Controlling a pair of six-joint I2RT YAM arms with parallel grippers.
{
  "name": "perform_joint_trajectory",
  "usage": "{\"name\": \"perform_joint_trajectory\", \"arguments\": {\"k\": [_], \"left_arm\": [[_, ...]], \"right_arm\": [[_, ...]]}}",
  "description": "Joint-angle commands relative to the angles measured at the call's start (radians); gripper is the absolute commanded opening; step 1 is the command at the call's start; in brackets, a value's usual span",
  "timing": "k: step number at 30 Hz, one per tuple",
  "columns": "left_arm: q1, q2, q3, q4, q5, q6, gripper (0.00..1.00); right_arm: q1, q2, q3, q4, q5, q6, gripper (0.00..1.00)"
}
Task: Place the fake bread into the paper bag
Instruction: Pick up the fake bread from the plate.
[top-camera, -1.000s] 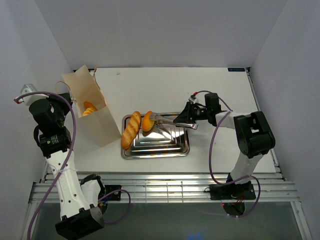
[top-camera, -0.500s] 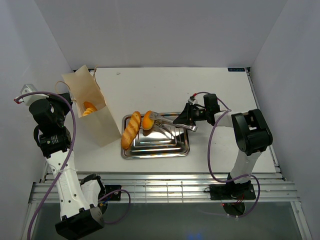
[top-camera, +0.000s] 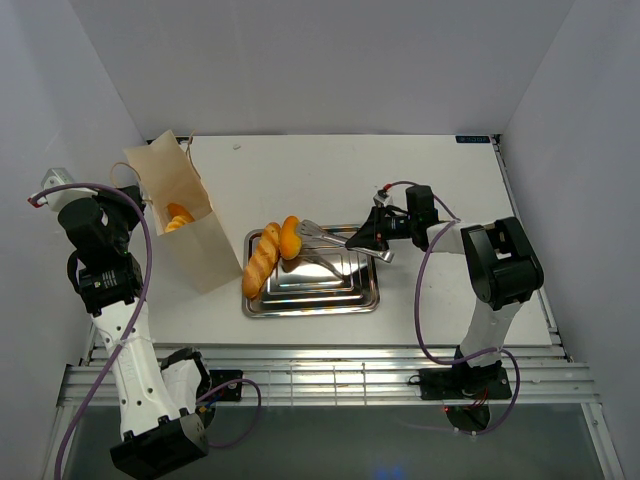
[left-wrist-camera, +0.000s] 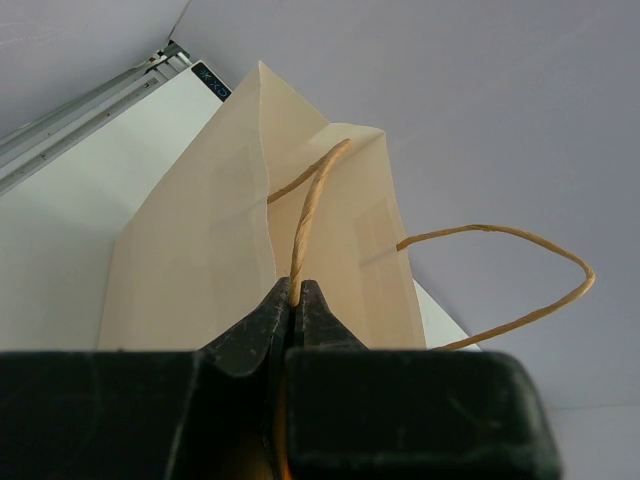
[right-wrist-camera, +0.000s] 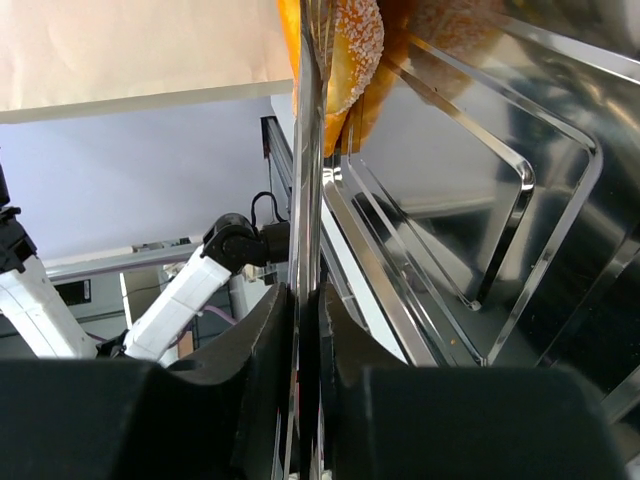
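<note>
Steel tongs (top-camera: 325, 236), squeezed in right gripper (top-camera: 363, 240), clamp roll (top-camera: 290, 237) at tray (top-camera: 320, 305) left rim; the glossy roll may slip. Left gripper (left-wrist-camera: 296, 298) pinches bag (top-camera: 195, 240) cord (left-wrist-camera: 310, 200); tugging could tip it.

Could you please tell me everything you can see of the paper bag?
The paper bag is tall, cream-beige and flat-sided, with sharp creases and thin tan cords at its rim. It stands on the left part of the white table with its open mouth facing up. Golden fake bread shows inside. The left gripper is shut on one cord handle, and the other handle loops free in the air.
</note>
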Motion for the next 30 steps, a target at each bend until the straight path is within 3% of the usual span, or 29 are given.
{"name": "perform_joint_trajectory", "arguments": {"k": [1,11,19,30], "left_arm": [[0.000,-0.015,-0.004,0.007,0.016,0.002,0.00],[0.000,-0.015,0.003,0.004,0.018,0.005,0.00],[0.000,-0.025,0.000,0.003,0.021,-0.002,0.00],[0.000,-0.044,0.017,-0.016,0.021,-0.003,0.00]], "right_arm": [[0.004,-0.011,0.007,0.057,-0.038,0.019,0.10],[0.006,-0.144,-0.002,0.031,-0.033,0.039,0.08],[0.052,-0.293,0.097,-0.099,-0.012,0.021,0.08],[0.243,-0.338,0.473,-0.165,0.048,0.088,0.08]]}}
